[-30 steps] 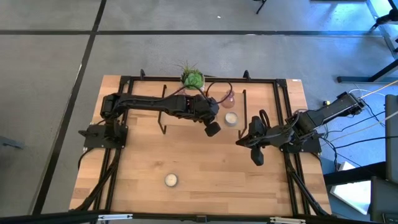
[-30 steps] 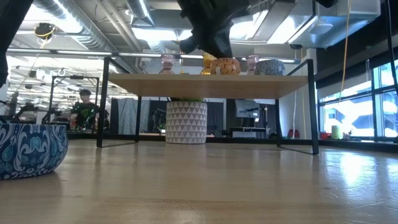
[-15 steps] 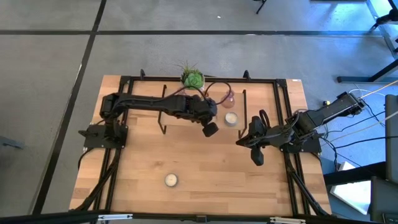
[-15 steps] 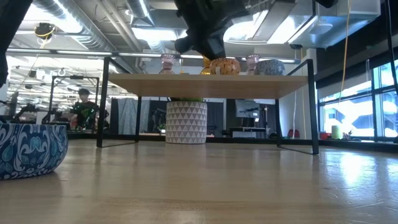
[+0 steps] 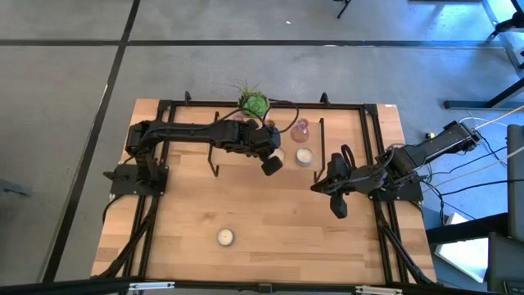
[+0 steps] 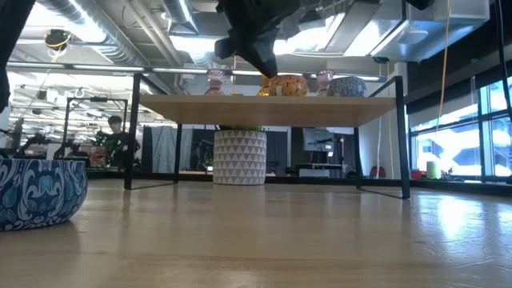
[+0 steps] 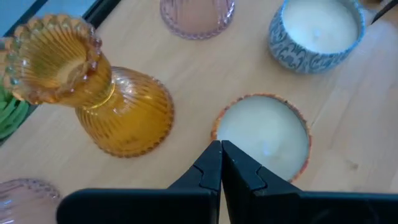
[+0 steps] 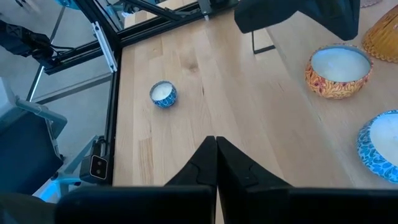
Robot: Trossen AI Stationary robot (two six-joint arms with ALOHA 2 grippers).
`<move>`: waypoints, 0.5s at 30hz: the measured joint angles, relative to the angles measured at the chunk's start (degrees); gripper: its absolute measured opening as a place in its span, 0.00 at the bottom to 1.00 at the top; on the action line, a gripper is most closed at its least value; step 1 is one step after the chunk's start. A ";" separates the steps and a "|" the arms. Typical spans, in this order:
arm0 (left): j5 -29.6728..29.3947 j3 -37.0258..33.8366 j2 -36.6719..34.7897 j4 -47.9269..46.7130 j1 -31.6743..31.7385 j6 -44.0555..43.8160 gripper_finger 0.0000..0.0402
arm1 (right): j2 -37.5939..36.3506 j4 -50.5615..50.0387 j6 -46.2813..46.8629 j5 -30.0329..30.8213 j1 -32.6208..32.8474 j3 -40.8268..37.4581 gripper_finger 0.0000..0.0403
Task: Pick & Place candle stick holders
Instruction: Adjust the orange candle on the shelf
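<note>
Over the last second the left claw (image 5: 273, 161) has drawn back toward its own side of the raised shelf (image 6: 272, 106), so the candle in the orange patterned round holder (image 7: 264, 134), which it covered from above, now shows just beside it. Its fingers (image 7: 211, 167) are pressed together with nothing between them.

Nearest the low camera, a low round blue-and-white patterned holder (image 6: 38, 190) filled with cream wax stands alone on the wooden bench (image 5: 270, 221), well apart from the rest. The right claw (image 5: 336, 202) hangs over the bench's right half, fingers (image 8: 214, 160) closed and empty.

Farther back on the shelf, the ribbed amber glass candle stick holder (image 7: 102, 96) stands upright beside the orange holder. To the right of them stand a second blue-and-white patterned round holder (image 7: 316, 31) and a ribbed pinkish glass holder (image 7: 197, 12). At the far edge is the green spiky plant (image 5: 252, 102), whose white patterned pot (image 6: 239, 158) shows under the shelf.
</note>
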 joint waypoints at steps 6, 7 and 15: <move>0.33 0.01 -0.44 0.61 -0.33 0.00 0.00 | 0.00 0.05 0.00 -0.01 0.00 0.00 0.00; 0.78 0.01 -0.44 0.39 -0.33 0.02 0.00 | 0.00 0.05 0.00 -0.01 0.00 0.00 0.00; 1.95 0.01 -0.38 0.25 -0.33 0.10 0.00 | 0.00 0.07 -0.02 0.00 0.00 0.00 0.00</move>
